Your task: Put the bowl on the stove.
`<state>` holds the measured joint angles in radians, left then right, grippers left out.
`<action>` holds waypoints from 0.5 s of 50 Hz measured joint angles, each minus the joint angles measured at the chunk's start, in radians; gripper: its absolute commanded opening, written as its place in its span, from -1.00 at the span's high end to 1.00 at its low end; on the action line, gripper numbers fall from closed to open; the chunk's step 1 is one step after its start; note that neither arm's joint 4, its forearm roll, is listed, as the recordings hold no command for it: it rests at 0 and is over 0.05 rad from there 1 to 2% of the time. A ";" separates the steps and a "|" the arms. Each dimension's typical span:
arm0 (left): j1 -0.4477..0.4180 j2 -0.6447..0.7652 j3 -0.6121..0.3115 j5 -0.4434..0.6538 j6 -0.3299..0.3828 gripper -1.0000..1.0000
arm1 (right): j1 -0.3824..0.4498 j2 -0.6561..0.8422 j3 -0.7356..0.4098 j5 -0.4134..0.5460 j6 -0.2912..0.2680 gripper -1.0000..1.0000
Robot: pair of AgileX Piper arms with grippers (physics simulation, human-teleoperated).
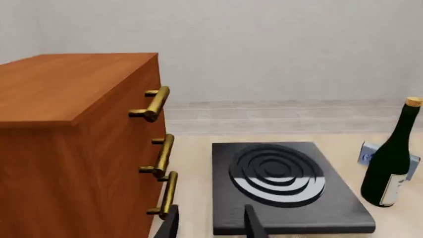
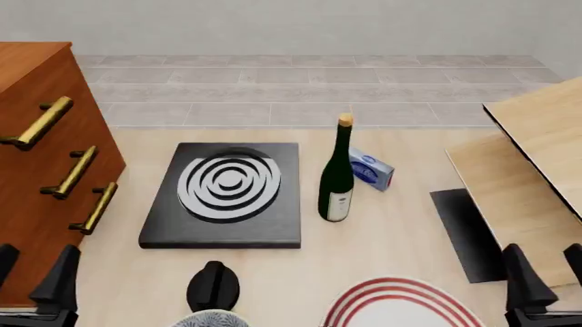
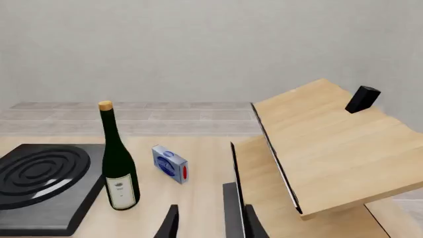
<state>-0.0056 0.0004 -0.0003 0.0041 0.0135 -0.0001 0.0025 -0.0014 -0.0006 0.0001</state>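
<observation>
Nothing is moving yet — both my grippers are idling with fingers apart, the bowl (image 2: pixel 211 319) sitting just short of the stove (image 2: pixel 225 194).

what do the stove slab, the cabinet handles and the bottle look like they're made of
The flat black square stove slab looks like matte stone or cast metal, with glossier grey burner rings that catch light. The gold bar handles on the reddish wooden cabinet look like polished brass. The tall dark green bottle looks like glossy glass, with a cork-like stopper.
</observation>
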 measured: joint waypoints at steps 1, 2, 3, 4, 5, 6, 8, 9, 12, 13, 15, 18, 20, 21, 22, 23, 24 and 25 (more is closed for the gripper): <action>0.000 0.000 0.000 0.000 0.003 -1.00 | 0.000 0.001 0.000 0.000 0.000 -1.00; 0.000 0.000 0.000 0.000 0.006 -1.00 | 0.000 0.001 -0.001 0.000 0.000 -1.00; 0.000 0.000 0.000 0.000 0.009 -1.00 | 0.000 0.001 -0.001 0.000 0.000 -1.00; 0.001 0.000 0.000 -0.001 0.012 -1.00 | 0.000 0.002 -0.001 0.000 0.000 -1.00; 0.001 0.000 0.000 -0.001 0.014 -1.00 | 0.000 0.002 -0.001 0.000 0.000 -1.00; 0.002 0.000 0.000 -0.002 0.016 -1.00 | 0.000 0.002 -0.001 -0.001 0.000 -1.00; 0.003 0.000 0.000 -0.003 0.020 -1.00 | 0.000 0.003 -0.002 -0.001 0.000 -1.00; 0.003 0.000 0.000 -0.003 0.022 -1.00 | 0.000 0.003 -0.002 -0.001 0.000 -1.00; 0.004 0.000 0.000 -0.005 0.027 -1.00 | 0.000 0.004 -0.002 -0.001 0.000 -1.00; 0.004 0.000 0.000 -0.006 0.029 -1.00 | 0.000 0.004 -0.002 -0.001 0.000 -1.00; 0.005 0.000 0.000 -0.008 0.033 -1.00 | 0.000 0.004 -0.002 -0.001 0.000 -1.00; 0.006 0.000 0.000 -0.010 0.038 -1.00 | 0.000 0.004 -0.002 -0.001 0.000 -1.00; 0.007 0.000 0.000 -0.012 0.043 -1.00 | 0.000 0.005 -0.002 -0.001 0.000 -1.00; 0.007 0.000 0.000 -0.012 0.044 -1.00 | 0.000 0.005 -0.003 -0.001 0.000 -1.00; 0.007 0.000 -0.001 -0.013 0.047 -1.00 | 0.000 0.005 -0.003 -0.001 0.000 -1.00; 0.007 0.000 -0.001 -0.013 0.049 -1.00 | 0.000 0.005 -0.003 -0.001 0.000 -1.00; 0.007 0.000 -0.001 -0.013 0.050 -1.00 | 0.000 0.005 -0.003 -0.001 0.000 -1.00; 0.006 0.000 -0.002 -0.014 0.052 -1.00 | 0.000 0.005 -0.003 -0.001 0.000 -1.00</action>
<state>0.0003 0.0002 -0.0019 -0.0095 0.0654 -0.0003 0.0075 -0.0040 -0.0017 0.0004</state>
